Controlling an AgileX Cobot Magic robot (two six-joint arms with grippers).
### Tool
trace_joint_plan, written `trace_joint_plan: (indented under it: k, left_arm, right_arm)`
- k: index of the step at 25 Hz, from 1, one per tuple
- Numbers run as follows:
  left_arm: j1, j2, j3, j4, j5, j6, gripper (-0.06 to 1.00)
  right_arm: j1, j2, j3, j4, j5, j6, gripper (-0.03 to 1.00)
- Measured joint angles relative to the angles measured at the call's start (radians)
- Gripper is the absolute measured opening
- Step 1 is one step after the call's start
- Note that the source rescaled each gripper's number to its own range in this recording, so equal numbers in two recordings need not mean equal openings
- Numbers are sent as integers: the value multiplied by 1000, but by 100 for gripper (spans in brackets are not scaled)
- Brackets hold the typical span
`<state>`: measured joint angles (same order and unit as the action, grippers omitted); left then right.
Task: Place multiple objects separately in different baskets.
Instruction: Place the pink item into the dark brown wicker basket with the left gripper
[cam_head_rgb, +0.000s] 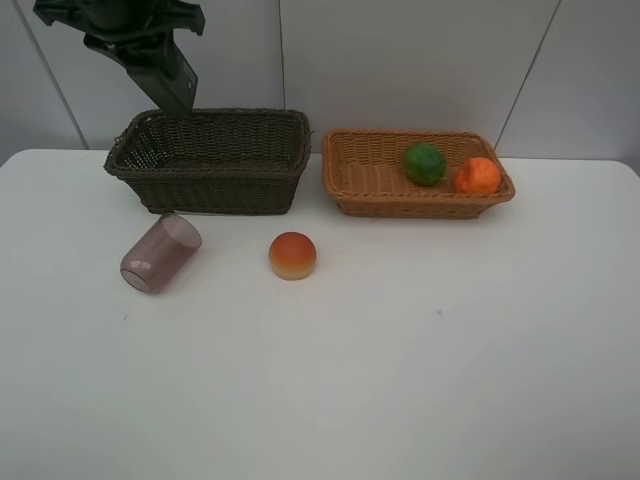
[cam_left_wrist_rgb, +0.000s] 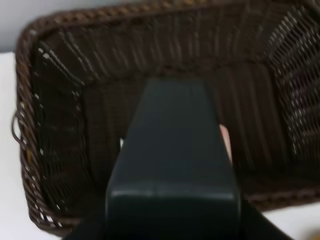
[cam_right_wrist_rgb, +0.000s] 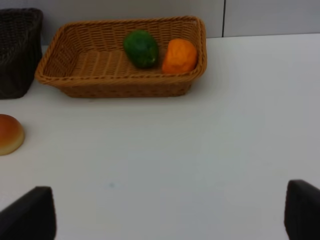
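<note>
Toward the back of the white desk (cam_head_rgb: 400, 380) stand two wicker baskets side by side, close but apart: a deeper dark brown basket (cam_head_rgb: 210, 185) on the left and a shallower light orange-brown basket (cam_head_rgb: 420, 207) on the right. Inside the light one lie a green oval fruit (cam_head_rgb: 425, 163) and an orange (cam_head_rgb: 477, 176), just beside each other toward its right end. On the desk in front of the dark basket, a translucent pink cup (cam_head_rgb: 158, 254) lies on its side. A red-orange peach (cam_head_rgb: 292, 255) sits near it, in front of the gap between the baskets. The left arm (cam_head_rgb: 150, 45) slants down over the dark basket's back left corner, and the left tool (cam_left_wrist_rgb: 175, 115) hangs over the basket's interior with its jaws together. A pale pinkish sliver (cam_left_wrist_rgb: 226, 142) shows past its edge, possibly a small item, though the blur hides what it is and whether it is gripped. The right tool (cam_right_wrist_rgb: 167, 215) hovers high over the desk in front of the light basket, its fingers (cam_right_wrist_rgb: 30, 215) spread wide apart.
</note>
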<state>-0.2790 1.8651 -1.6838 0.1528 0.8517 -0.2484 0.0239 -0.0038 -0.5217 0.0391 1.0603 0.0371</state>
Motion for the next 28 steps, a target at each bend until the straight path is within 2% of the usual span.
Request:
trace_joint_plan:
  k: [9, 17, 28]
  left_arm:
    - [81, 123, -2, 11, -78, 0, 2]
    - [88, 244, -2, 24, -171, 0, 2]
    - [88, 281, -2, 60, -271, 0, 2]
  right_arm:
    - [0, 0, 0, 1, 0, 0, 100]
    - [0, 0, 0, 1, 0, 0, 100]
    - [0, 0, 0, 1, 0, 0, 100]
